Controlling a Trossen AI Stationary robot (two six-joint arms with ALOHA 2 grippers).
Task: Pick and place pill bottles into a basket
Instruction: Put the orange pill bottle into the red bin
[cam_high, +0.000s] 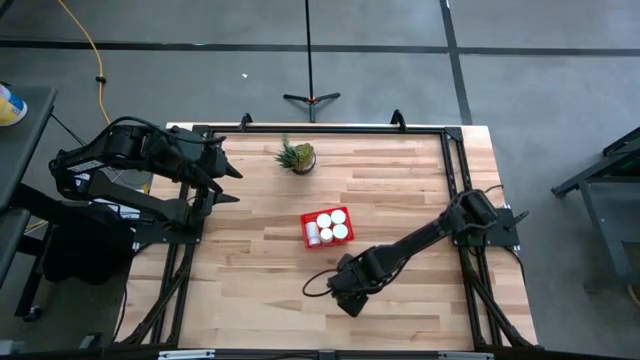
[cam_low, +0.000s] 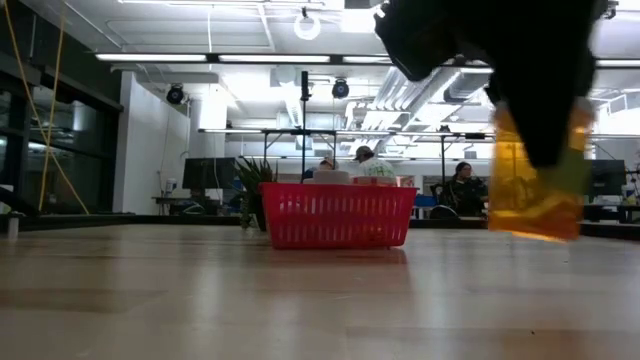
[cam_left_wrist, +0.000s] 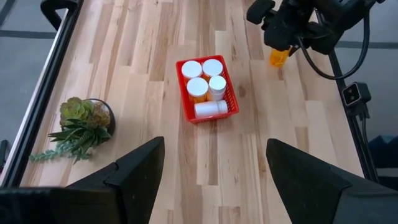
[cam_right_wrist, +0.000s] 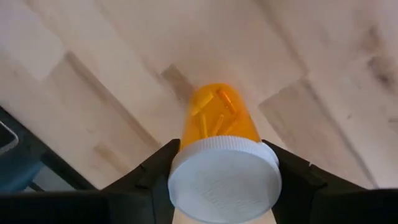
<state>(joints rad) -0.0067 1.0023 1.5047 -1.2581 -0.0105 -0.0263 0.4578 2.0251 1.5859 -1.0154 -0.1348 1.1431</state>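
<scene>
The red basket (cam_high: 326, 228) stands mid-table with several white-capped pill bottles (cam_left_wrist: 198, 87) in it, one lying on its side (cam_left_wrist: 210, 109). It also shows in the low view (cam_low: 338, 214). My right gripper (cam_high: 348, 296) is near the table's front edge, in front of and to the right of the basket. It is shut on an orange pill bottle (cam_low: 535, 190) with a white cap (cam_right_wrist: 224, 180). My left gripper (cam_left_wrist: 214, 180) is open and empty above the table's far left part (cam_high: 225, 180). My right gripper pinches the orange bottle's white cap (cam_right_wrist: 180, 177) between its two fingers (cam_right_wrist: 289, 171), one on each side of the cap. The fingers come from above, pointing down. The orange body (cam_right_wrist: 221, 115) hangs below them, slightly tilted, lifted clear of the table.
A small spiky green potted plant (cam_high: 297, 156) stands on the table beyond the basket, near the far edge. A black frame (cam_high: 455, 170) runs along the table's left, far and right sides. Bare wood lies between the basket and my right gripper.
</scene>
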